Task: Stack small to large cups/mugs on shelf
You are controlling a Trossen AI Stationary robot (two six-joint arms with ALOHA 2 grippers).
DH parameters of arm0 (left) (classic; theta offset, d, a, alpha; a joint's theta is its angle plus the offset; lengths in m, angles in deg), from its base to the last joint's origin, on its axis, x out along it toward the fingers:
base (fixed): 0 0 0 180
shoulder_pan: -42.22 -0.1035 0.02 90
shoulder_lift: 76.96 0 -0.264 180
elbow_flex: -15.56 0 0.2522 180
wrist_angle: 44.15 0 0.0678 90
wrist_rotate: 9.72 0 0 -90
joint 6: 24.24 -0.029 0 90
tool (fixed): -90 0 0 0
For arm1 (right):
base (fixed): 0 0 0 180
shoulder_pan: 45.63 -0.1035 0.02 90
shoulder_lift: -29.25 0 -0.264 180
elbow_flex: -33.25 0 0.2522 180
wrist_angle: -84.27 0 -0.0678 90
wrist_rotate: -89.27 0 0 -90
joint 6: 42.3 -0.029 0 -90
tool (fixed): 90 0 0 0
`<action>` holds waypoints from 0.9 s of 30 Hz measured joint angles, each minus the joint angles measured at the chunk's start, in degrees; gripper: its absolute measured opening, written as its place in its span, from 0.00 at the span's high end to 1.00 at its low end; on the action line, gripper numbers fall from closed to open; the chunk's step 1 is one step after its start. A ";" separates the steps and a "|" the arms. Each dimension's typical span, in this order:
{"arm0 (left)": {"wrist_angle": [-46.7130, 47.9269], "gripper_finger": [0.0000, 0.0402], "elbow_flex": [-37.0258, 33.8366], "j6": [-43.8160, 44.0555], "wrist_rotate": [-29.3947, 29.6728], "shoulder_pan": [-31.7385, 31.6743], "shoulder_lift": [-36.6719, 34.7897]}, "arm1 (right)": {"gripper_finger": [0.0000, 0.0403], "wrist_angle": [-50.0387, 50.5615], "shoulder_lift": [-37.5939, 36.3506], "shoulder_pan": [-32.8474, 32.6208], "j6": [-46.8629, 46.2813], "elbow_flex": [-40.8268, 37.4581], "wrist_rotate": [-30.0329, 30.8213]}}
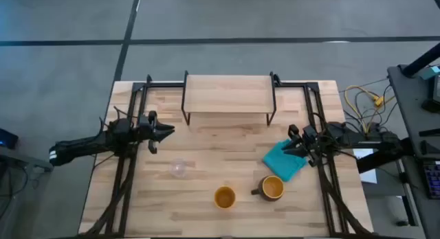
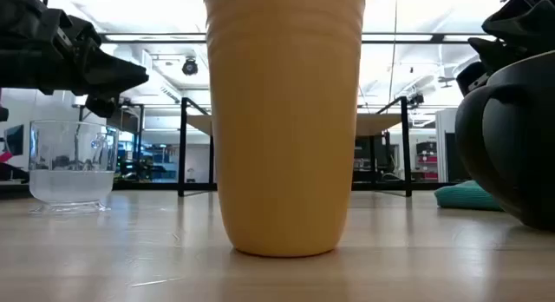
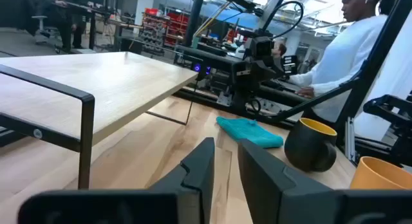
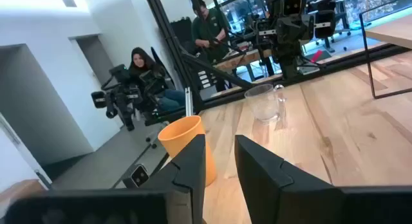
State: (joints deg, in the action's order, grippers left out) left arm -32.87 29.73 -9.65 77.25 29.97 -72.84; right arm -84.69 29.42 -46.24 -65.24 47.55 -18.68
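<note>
The small clear cup point(image 1: 179, 169) point(image 2: 71, 163) point(image 4: 264, 103) stands upright on the table, left of centre. The handleless yellow-orange cup point(image 1: 225, 197) point(image 2: 284, 120) stands near the table's near edge. To its right stands the dark mug point(image 1: 272, 188) point(image 3: 310, 143), yellow-orange inside, with its handle pointing left. The shelf point(image 1: 228, 93) point(image 3: 96, 76) stands at the far edge on black legs. My left gripper point(image 1: 169, 130) point(image 3: 225, 147) hovers part open, left of the shelf and beyond the clear cup. My right gripper point(image 1: 287, 148) point(image 4: 221, 141) hovers open over the teal cloth's far side.
A teal cloth point(image 1: 283, 162) point(image 3: 250, 130) lies crumpled right of centre, just beyond the mug. Black frame rails point(image 1: 127, 170) run along the table's left and right sides. Bare wood lies between the shelf and the cups. People point(image 3: 360, 50) point(image 4: 145, 76) are beyond the table's sides.
</note>
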 joint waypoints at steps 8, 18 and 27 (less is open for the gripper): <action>0.00 0.86 0.00 0.00 0.00 0.00 0.00 | 0.83 0.00 -0.01 0.00 0.00 0.01 0.00; 0.00 0.86 0.00 0.02 0.00 0.02 -0.02 | 0.80 0.00 -0.02 -0.01 0.00 0.02 0.00; 0.00 0.86 0.01 0.02 0.00 0.02 -0.02 | 0.83 0.00 0.00 0.01 0.00 0.02 0.00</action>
State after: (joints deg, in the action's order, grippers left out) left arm -32.87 29.74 -9.63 77.25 30.00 -72.86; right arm -84.69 29.41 -46.23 -65.24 47.57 -18.68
